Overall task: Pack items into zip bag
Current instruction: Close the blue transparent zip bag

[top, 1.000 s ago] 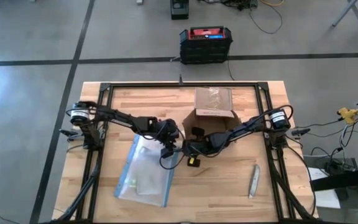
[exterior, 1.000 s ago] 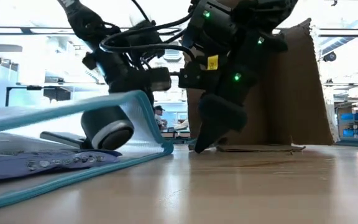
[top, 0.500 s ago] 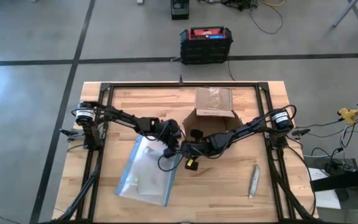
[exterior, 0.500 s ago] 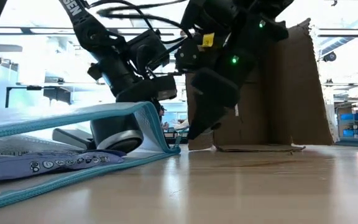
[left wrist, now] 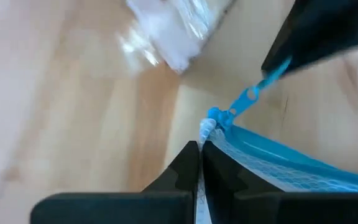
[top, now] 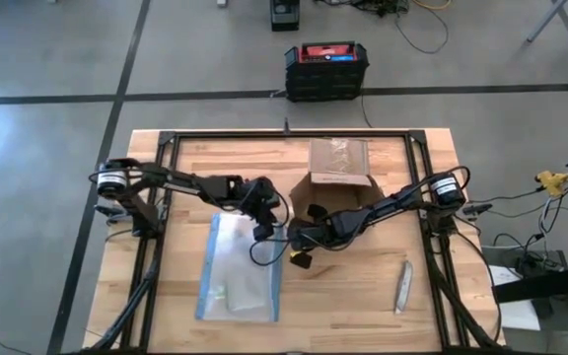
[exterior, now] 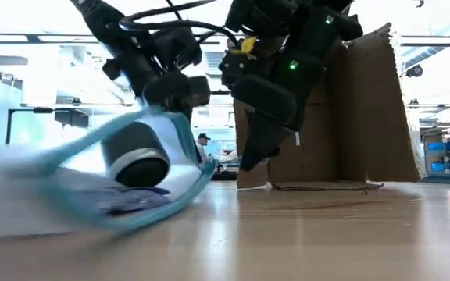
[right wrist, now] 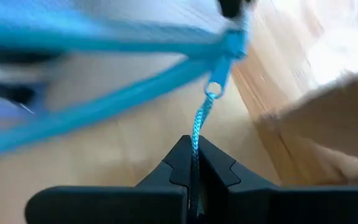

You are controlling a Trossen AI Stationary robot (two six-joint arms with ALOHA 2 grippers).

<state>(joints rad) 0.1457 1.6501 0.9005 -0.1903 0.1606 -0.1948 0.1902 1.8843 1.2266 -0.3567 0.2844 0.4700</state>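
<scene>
Zip bag (top: pixel 240 279) between both pincers

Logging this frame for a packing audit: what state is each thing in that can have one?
zip bag: flat on the table, blue edge lifted at its corner
left gripper: shut on the zip bag's blue edge
right gripper: shut on the zipper cord
cardboard box: open, flaps spread
grey tool: lying on the table, untouched
</scene>
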